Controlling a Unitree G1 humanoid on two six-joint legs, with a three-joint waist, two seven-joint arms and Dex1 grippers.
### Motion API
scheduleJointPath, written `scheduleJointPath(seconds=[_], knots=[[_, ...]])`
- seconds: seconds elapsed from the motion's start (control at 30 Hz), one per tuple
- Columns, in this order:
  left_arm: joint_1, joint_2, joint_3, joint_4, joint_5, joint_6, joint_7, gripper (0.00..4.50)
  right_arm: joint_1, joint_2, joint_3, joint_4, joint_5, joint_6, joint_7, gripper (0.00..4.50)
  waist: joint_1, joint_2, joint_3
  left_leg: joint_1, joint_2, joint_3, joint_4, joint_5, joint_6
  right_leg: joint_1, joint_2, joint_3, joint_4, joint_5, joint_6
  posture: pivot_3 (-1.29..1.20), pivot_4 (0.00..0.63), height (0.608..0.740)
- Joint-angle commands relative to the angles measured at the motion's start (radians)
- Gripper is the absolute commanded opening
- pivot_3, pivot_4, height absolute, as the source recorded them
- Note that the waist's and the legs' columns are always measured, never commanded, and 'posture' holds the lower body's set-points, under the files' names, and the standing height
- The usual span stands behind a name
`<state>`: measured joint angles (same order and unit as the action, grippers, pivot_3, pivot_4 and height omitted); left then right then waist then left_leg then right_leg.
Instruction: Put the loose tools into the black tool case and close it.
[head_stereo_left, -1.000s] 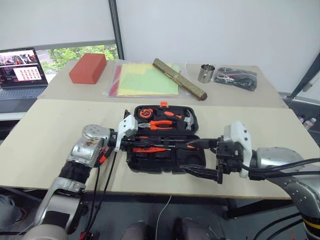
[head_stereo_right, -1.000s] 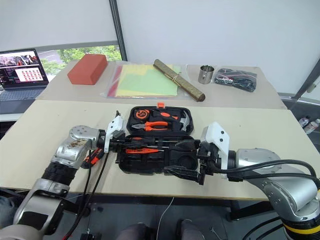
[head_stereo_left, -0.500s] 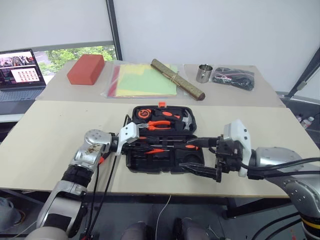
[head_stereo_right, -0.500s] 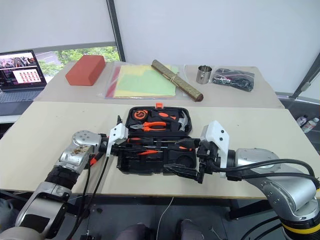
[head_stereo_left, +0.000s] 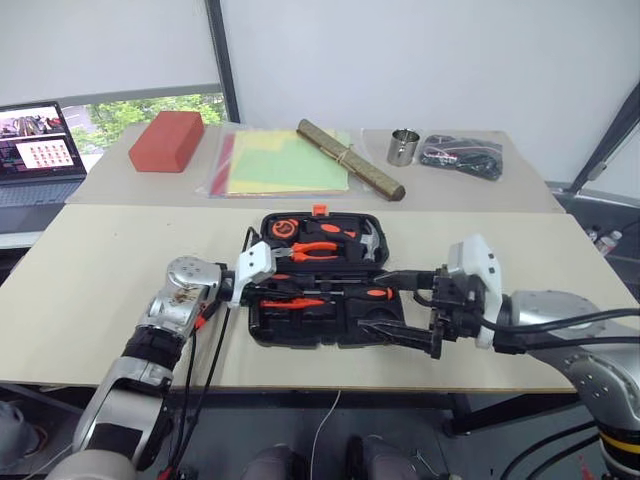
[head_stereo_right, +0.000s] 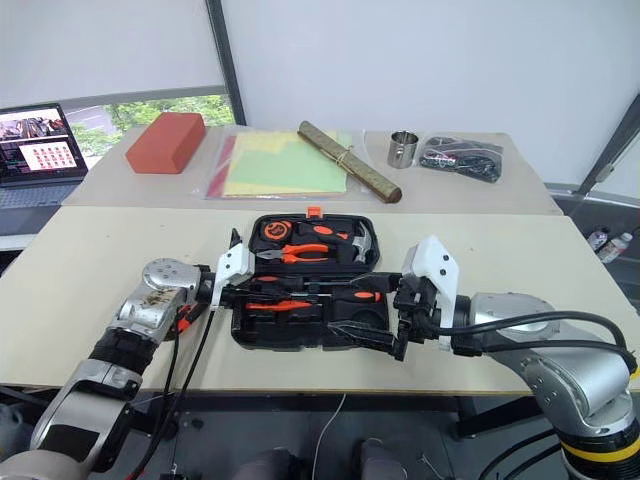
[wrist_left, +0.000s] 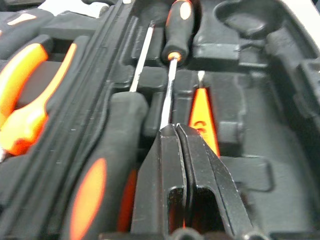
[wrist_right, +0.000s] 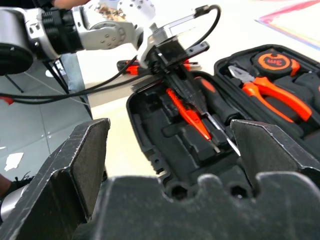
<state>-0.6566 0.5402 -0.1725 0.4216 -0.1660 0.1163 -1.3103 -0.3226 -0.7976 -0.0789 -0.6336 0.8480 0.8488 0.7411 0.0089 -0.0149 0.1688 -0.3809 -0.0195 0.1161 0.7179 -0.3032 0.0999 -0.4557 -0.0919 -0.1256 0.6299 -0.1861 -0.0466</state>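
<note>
On the near table: black tool case (head_stereo_left: 322, 280) lies open at centre, lid half away from the robot, tray half toward it.
Lid half: pliers (head_stereo_left: 320, 250), tape measure (head_stereo_left: 287, 229) and hammer (head_stereo_left: 368, 243) sit in their recesses.
Tray half: two long screwdrivers (wrist_left: 176, 35) lie lengthwise along the hinge side; slim orange tester (wrist_left: 202, 117) lies beside them.
Left gripper (head_stereo_left: 272, 285): at 9 o'clock of the case, fingers (wrist_left: 172, 165) pressed together right over a screwdriver shaft; whether they pinch it, can't tell.
Right gripper (head_stereo_left: 398, 310): at 3 o'clock of the case, jaws spread wide, nothing between them, hovering over the tray's end.
Far table, 12 o'clock: red block (head_stereo_left: 164, 140), coloured sheets (head_stereo_left: 285, 162), metal cup (head_stereo_left: 403, 146), bag of cables (head_stereo_left: 460, 156).
At 10 o'clock: laptop (head_stereo_left: 38, 150), screen lit.
</note>
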Motion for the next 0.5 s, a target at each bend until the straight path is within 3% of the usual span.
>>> scheduleJointPath(seconds=[0.03,0.17,0.23,0.33,0.4,0.5], knots=[[0.052,0.085,0.110,-0.144,-0.065,0.128,0.054,0.60,-0.049,0.009,0.015,0.028,-0.009,-0.033,0.033,4.50,-0.004,0.000,0.000,0.000,0.000,0.000,-0.001,0.000,0.000,0.000,0.000,0.000,0.000,0.000,0.000,0.00,0.150,0.737],[0.127,0.146,0.183,-0.284,-0.108,0.237,0.113,1.95,-0.096,0.028,0.060,0.088,-0.040,-0.059,0.078,4.50,-0.003,0.000,0.000,0.000,0.000,0.000,-0.002,0.000,0.000,-0.001,0.000,0.000,0.000,0.000,0.000,0.00,0.150,0.737],[0.164,0.177,0.223,-0.334,-0.124,0.293,0.144,1.95,-0.121,0.036,0.079,0.113,-0.055,-0.070,0.101,4.50,0.003,0.000,0.000,0.000,0.000,0.000,-0.002,0.000,0.000,0.000,0.000,0.000,-0.001,0.000,0.000,0.00,0.150,0.737],[0.220,0.232,0.345,-0.406,-0.224,0.456,0.182,2.73,-0.148,0.042,0.095,0.137,-0.070,-0.081,0.129,4.50,0.003,0.000,0.001,-0.001,-0.001,-0.001,-0.002,0.000,0.000,0.000,-0.001,0.000,-0.002,0.000,0.000,0.00,0.150,0.737],[0.266,0.265,0.415,-0.453,-0.269,0.519,0.202,3.35,-0.156,0.039,0.101,0.141,-0.075,-0.086,0.149,4.50,0.004,-0.001,0.001,-0.002,-0.001,-0.001,-0.002,0.000,0.000,-0.001,0.000,-0.001,-0.002,0.000,0.000,0.00,0.150,0.737],[0.452,0.353,0.591,-0.561,-0.296,0.612,0.222,4.46,-0.185,0.034,0.114,0.146,-0.076,-0.093,0.198,4.50,-0.005,0.000,0.001,-0.001,-0.001,-0.001,-0.003,0.000,0.000,-0.001,0.000,-0.001,-0.002,0.000,0.000,0.00,0.150,0.737]])
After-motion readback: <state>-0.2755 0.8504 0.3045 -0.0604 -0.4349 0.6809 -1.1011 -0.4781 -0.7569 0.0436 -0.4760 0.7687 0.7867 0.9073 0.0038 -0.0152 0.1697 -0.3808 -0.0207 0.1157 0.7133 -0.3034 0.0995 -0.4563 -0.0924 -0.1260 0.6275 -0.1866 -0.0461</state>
